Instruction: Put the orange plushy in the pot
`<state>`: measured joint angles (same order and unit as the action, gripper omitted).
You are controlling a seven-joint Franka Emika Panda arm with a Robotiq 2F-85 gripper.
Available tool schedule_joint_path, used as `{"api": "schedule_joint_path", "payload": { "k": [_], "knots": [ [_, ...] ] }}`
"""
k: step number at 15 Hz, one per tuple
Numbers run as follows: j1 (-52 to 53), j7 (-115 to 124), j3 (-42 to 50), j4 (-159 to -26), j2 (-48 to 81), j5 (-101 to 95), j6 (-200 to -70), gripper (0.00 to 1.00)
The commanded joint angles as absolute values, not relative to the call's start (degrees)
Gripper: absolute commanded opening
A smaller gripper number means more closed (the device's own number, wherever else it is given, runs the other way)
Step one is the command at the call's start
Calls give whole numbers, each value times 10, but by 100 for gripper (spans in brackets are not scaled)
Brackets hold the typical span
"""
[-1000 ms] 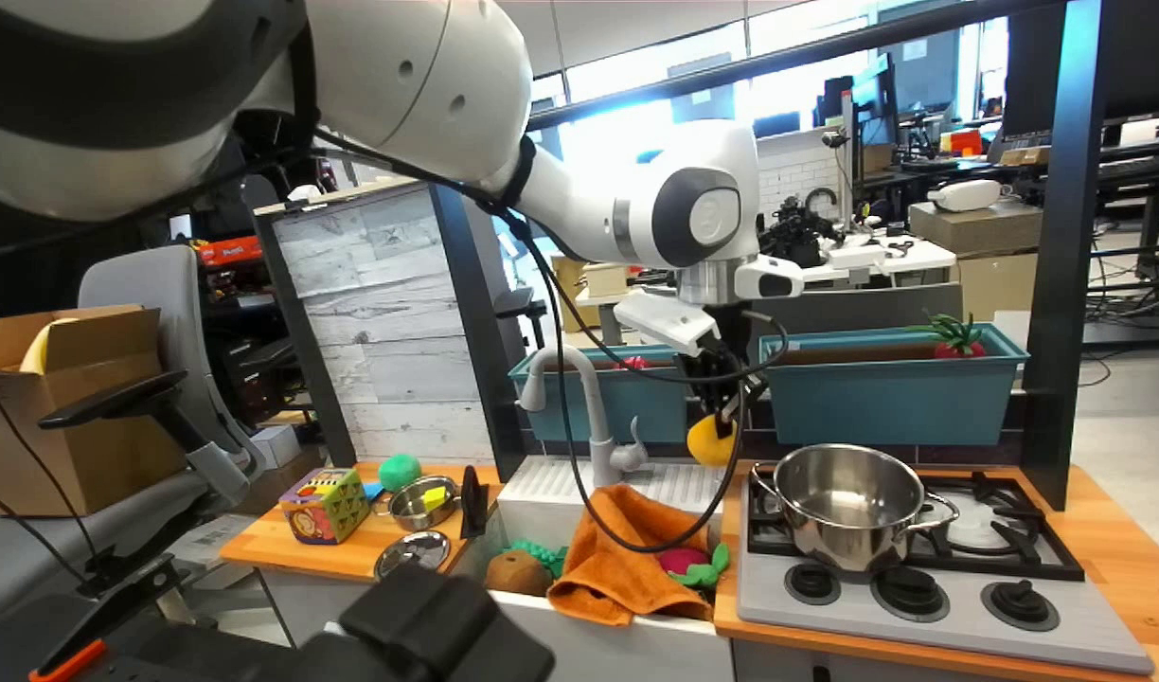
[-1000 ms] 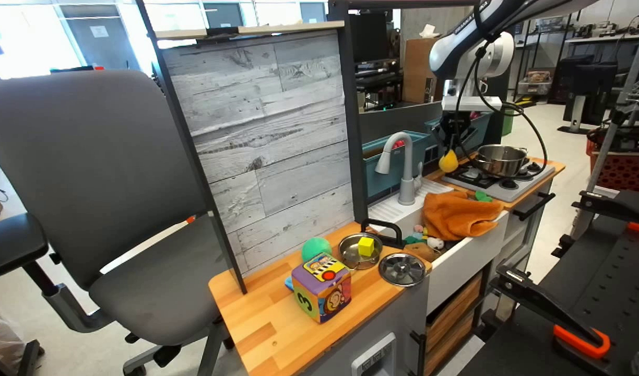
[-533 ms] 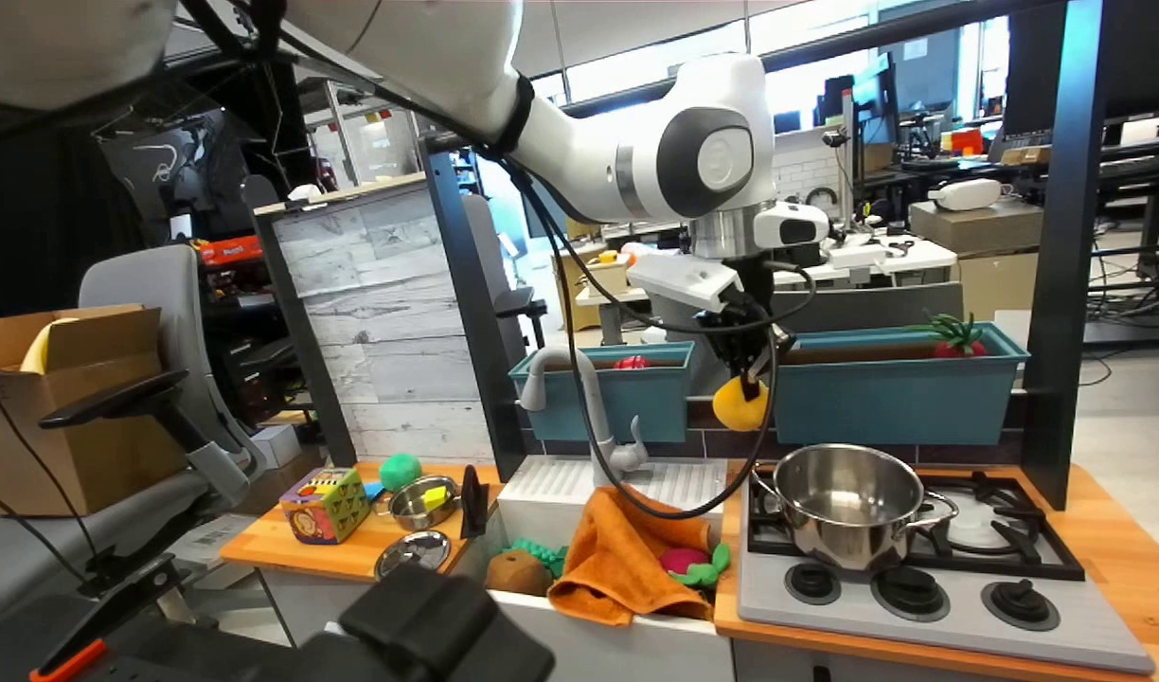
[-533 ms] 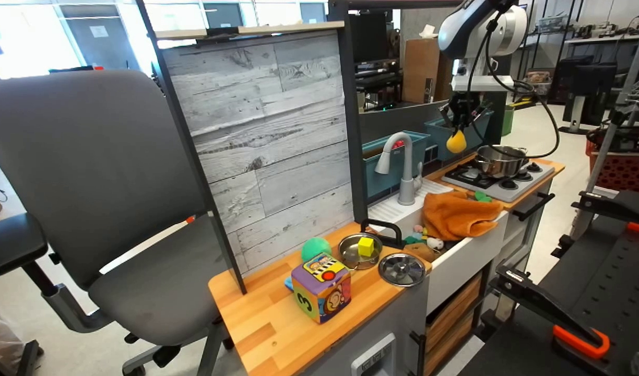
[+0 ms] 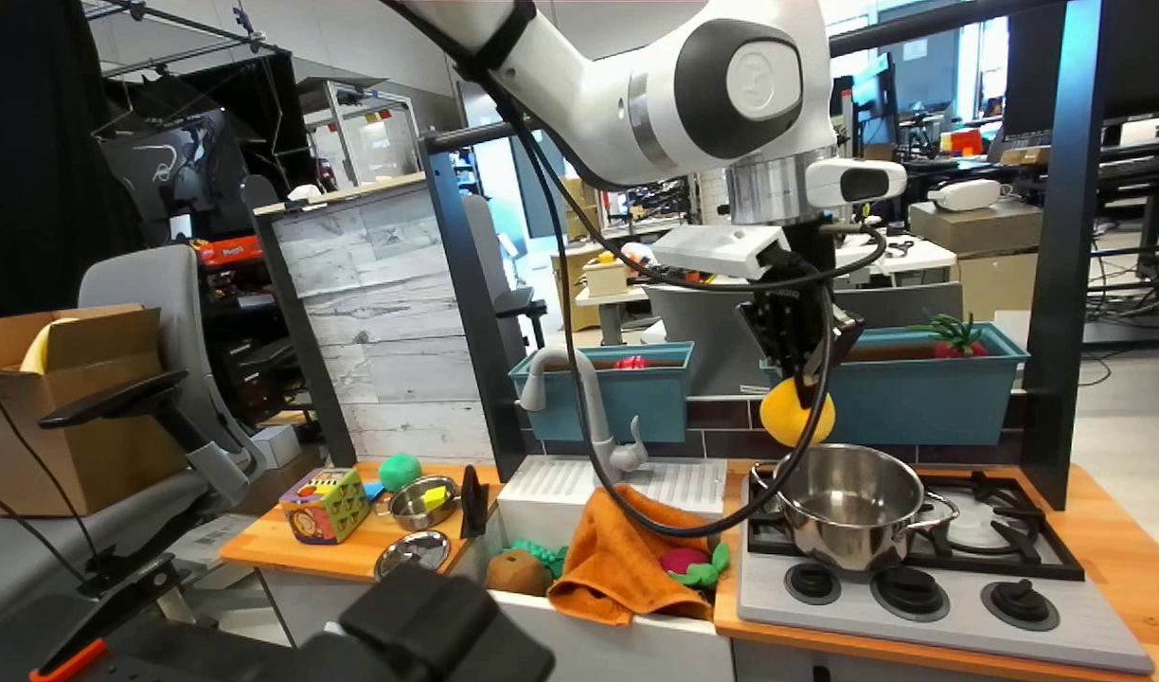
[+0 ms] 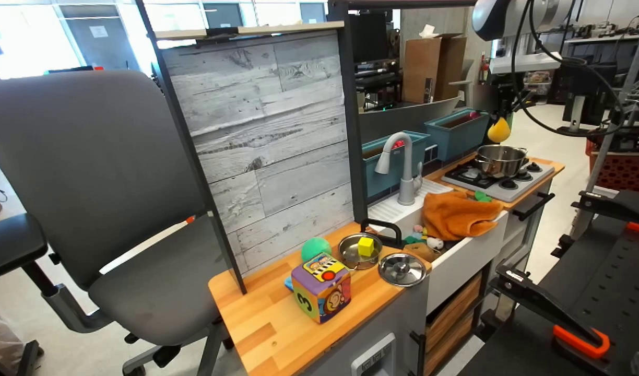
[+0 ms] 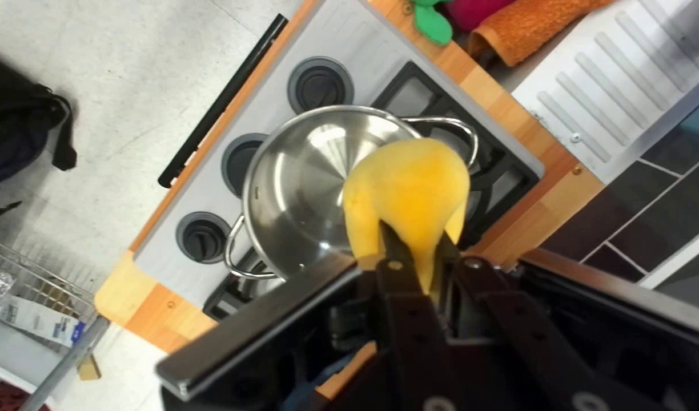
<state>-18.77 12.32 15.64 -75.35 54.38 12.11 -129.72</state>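
Observation:
The orange plushy, a yellow-orange rounded plush toy, shows in both exterior views [image 5: 784, 419] [image 6: 499, 130] and in the wrist view [image 7: 412, 177]. My gripper [image 7: 417, 237] points down and is shut on it, with the fingers pinching its narrow end. The gripper also shows in an exterior view [image 5: 805, 386]. The shiny steel pot [image 5: 849, 507] stands open on the toy stove, also seen in the wrist view [image 7: 304, 188]. The plushy hangs above the pot's rim on the side towards the sink. In the wrist view it covers part of that rim.
Teal planters [image 5: 920, 398] are fixed behind the stove [image 5: 958, 606]. The sink beside it holds an orange towel [image 5: 627, 559] and plush toys, with a grey faucet [image 5: 591, 407] behind. A black cable [image 5: 579, 417] loops down from the arm past the pot's side.
My gripper has carried the plushy from above the counter between sink and stove across to the pot's near-sink rim. It rose a little on the way. The pot has not moved.

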Motion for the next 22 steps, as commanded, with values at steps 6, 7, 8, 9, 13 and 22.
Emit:
{"api": "schedule_joint_path", "payload": {
  "k": [6,7,8,9,13,22],
  "knots": [
    [-166,241,187,-869,489,108,-1384,3],
    [-164,258,190,-868,493,107,-1388,3],
    [-163,271,192,-864,497,106,-1388,3],
    [-161,285,194,-861,501,105,-1387,3],
    [-157,327,200,-849,511,106,-1390,3],
    [-163,393,204,-794,549,105,-1405,46]
  ]
}}
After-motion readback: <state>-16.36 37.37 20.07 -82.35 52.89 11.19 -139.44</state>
